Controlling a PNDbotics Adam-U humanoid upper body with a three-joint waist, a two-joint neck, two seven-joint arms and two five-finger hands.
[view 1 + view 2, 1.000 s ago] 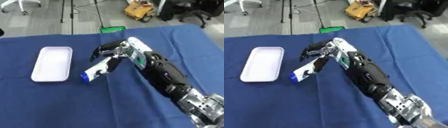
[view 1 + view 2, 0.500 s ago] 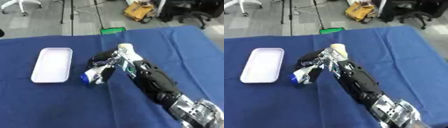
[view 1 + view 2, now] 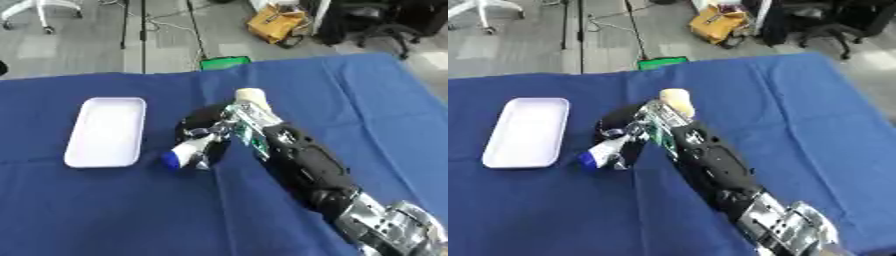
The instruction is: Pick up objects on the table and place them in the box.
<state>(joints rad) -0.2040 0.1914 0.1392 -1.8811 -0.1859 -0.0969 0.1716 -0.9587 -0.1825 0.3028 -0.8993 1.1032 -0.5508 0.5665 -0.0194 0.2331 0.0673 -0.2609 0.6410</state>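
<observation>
A small white tube with a blue cap (image 3: pixel 181 152) lies tilted on the blue tablecloth, its blue end pointing down-left. My right hand (image 3: pixel 212 129) reaches in from the lower right, and its fingers curl round the white upper part of the tube. The white rectangular tray (image 3: pixel 106 132), serving as the box, lies flat to the left of the tube, a short gap away, with nothing in it. My left hand shows in neither view.
The blue-covered table (image 3: pixel 367 105) fills most of the view. Past its far edge are a grey floor, a green object (image 3: pixel 225 63), a yellow bag (image 3: pixel 274 21) and chair bases.
My right hand has turned over the tube and closed down round it, shifting slightly left and lower. The tube's blue end still sits about as far from the tray.
</observation>
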